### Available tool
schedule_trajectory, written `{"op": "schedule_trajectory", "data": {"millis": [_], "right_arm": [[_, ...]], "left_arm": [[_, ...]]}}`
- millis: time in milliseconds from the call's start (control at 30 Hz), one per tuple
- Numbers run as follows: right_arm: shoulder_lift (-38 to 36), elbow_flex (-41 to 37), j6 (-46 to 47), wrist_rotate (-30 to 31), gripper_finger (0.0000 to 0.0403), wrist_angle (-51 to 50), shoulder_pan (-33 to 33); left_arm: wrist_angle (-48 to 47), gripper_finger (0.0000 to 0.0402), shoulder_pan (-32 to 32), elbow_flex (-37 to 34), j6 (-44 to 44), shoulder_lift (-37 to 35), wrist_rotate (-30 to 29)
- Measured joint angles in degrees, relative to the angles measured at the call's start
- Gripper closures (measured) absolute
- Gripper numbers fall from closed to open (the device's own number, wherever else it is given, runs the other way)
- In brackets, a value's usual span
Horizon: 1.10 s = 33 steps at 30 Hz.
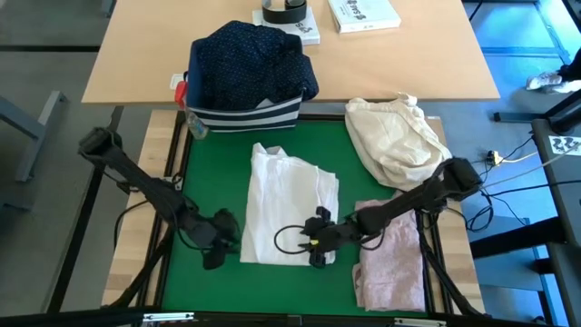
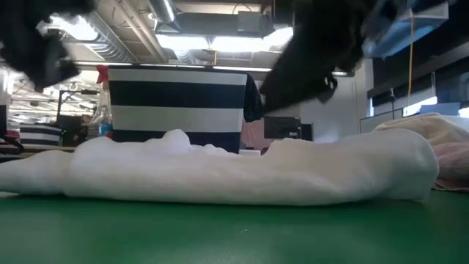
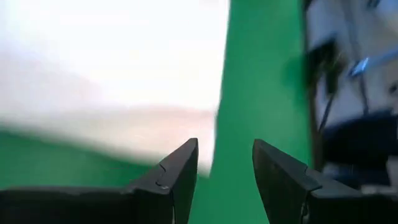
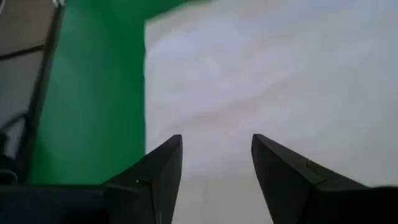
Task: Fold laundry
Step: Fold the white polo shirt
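Observation:
The white shirt (image 1: 290,207) lies folded flat in the middle of the green mat (image 1: 209,173); the low view shows it as a long low roll (image 2: 242,172). My left gripper (image 1: 225,243) is open just off the shirt's near left edge, over the mat (image 3: 224,146). My right gripper (image 1: 314,247) is open above the shirt's near right part (image 4: 216,140). In the low view both grippers stand clear above the cloth. The pale pink top (image 1: 392,259) lies folded at the mat's right. The navy dotted shirt (image 1: 250,59) rests on the striped bin. The jeans are out of view.
The navy striped bin (image 1: 243,116) stands at the mat's far edge. A cream-beige bundle (image 1: 395,136) sits at the far right corner. Books and a tape roll (image 1: 283,13) lie on the wooden table beyond. Bare mat shows left of the shirt.

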Motion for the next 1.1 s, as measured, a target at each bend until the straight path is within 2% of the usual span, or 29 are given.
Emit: {"op": "schedule_trajectory", "data": {"millis": [133, 233, 467, 567, 667, 867, 967, 1100], "right_arm": [[-2.29, 2.40, -2.61, 7.92, 0.0210, -9.18, -1.47], [-2.50, 2.25, -4.35, 11.18, 0.0210, -15.87, -5.51], [-2.50, 0.00, -13.21, 4.79, 0.0210, -16.93, -20.05], [-2.26, -1.62, -18.12, 0.04, 0.0210, -15.75, -25.92], [-1.89, -5.43, -18.85, -2.33, 0.0210, -18.31, -30.02], [-3.83, -12.19, -16.09, -3.77, 0.0210, -22.54, -31.75], [-5.87, -11.96, -16.13, -4.57, 0.0210, -22.45, -30.72], [-10.63, -7.55, -16.29, -4.22, 0.0210, -20.80, -29.44]], "left_arm": [[4.12, 0.0253, 2.98, 0.06, 6.11, 0.90, -6.30], [5.25, 0.0253, 7.40, 0.05, 9.91, 3.27, -7.46], [6.31, 0.0253, 17.68, 0.09, 14.52, 12.48, -7.16], [6.07, 0.0253, 19.64, 0.09, 14.89, 17.23, -6.41], [5.14, 0.0253, 20.13, 0.10, 16.06, 21.39, -4.32], [4.93, 0.0253, 18.68, 0.51, 14.45, 24.11, -5.04], [4.52, 0.0253, 18.77, 0.77, 14.54, 22.51, -4.90], [1.97, 0.0253, 19.80, 3.01, 18.52, 18.64, -1.59]]}}
